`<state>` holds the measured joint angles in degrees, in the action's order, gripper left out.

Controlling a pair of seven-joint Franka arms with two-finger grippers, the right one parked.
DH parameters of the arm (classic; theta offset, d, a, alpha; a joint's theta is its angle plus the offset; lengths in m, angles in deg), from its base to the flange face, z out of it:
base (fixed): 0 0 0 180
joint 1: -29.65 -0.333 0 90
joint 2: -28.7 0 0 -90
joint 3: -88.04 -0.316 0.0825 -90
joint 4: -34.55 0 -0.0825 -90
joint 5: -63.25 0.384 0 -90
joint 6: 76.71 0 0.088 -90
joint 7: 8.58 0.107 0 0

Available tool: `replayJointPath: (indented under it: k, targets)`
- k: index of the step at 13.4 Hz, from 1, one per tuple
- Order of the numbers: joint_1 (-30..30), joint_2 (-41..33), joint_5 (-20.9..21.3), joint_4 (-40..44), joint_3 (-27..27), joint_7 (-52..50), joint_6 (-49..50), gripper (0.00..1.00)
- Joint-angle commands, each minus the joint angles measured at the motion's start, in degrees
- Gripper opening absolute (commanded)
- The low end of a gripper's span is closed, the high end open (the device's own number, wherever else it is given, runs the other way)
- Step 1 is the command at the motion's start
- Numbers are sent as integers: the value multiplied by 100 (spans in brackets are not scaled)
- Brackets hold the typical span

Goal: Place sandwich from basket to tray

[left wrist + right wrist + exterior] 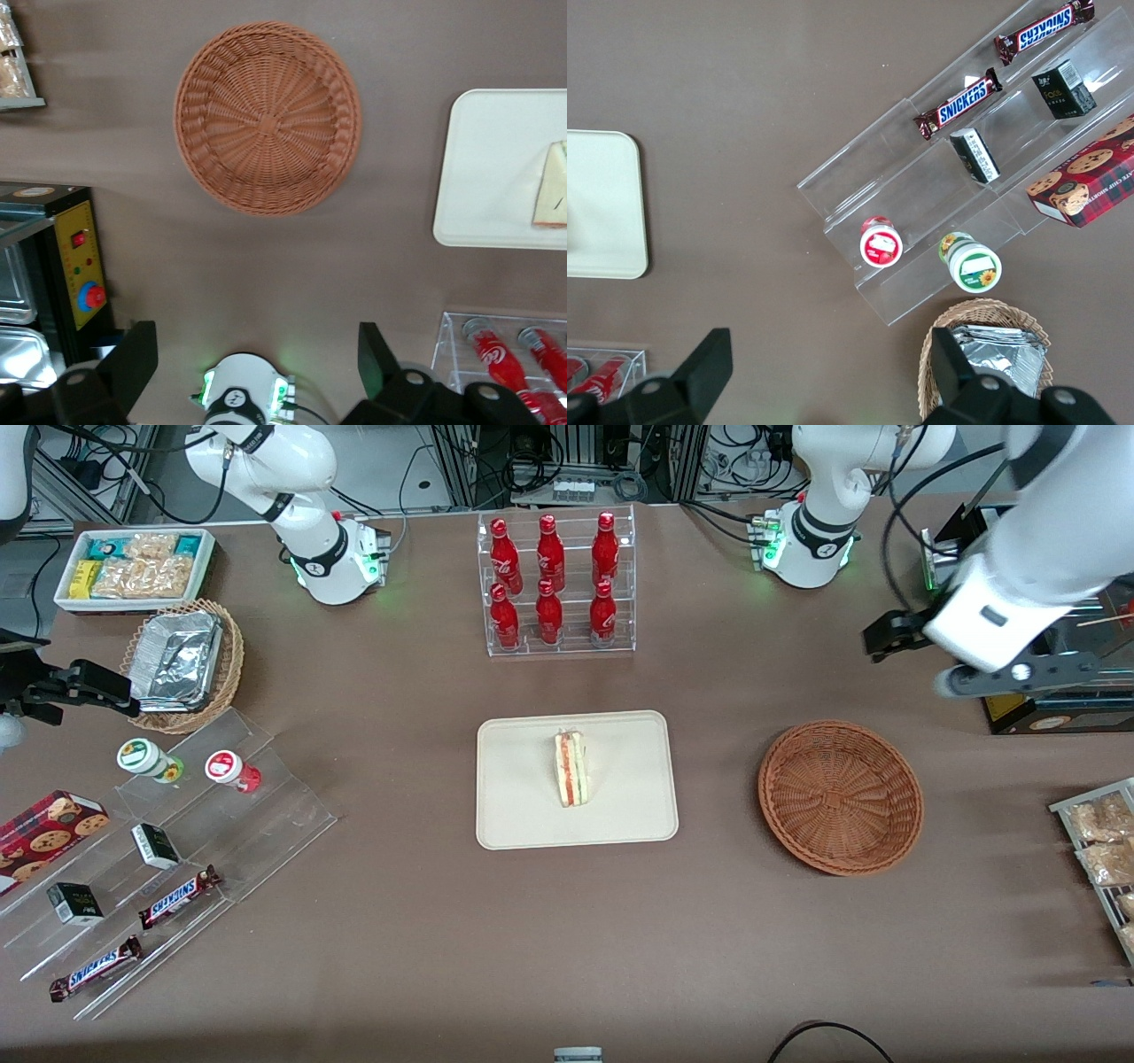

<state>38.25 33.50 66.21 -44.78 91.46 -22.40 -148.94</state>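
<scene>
One sandwich [572, 768] stands on the tray [620, 824], basket [840, 795] apparently empty; the pincer [257, 359], spread wide and empty, hangs high above the basket's edge, only retreat left.

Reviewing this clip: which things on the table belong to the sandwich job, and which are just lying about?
Job:
- triangular white-bread sandwich, lying on the tray
- flat cream-beige plastic tray
- round reddish-brown wicker basket, holding nothing
- left gripper, open, raised above the table near the basket

Lying about:
- red bottles in a clear rack
- Snickers bars
- tan wicker basket with foil container
</scene>
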Motion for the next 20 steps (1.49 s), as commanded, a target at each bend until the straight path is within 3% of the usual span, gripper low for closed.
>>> replayJointPath:
  k: [1,9,20]
  targets:
    - [-228,-400,38,-460,62,466,-11,100]
    - [-843,-787,-58,-619,71,2074,-19,100]
    - [-957,-929,-50,-619,-70,2041,-125,100]
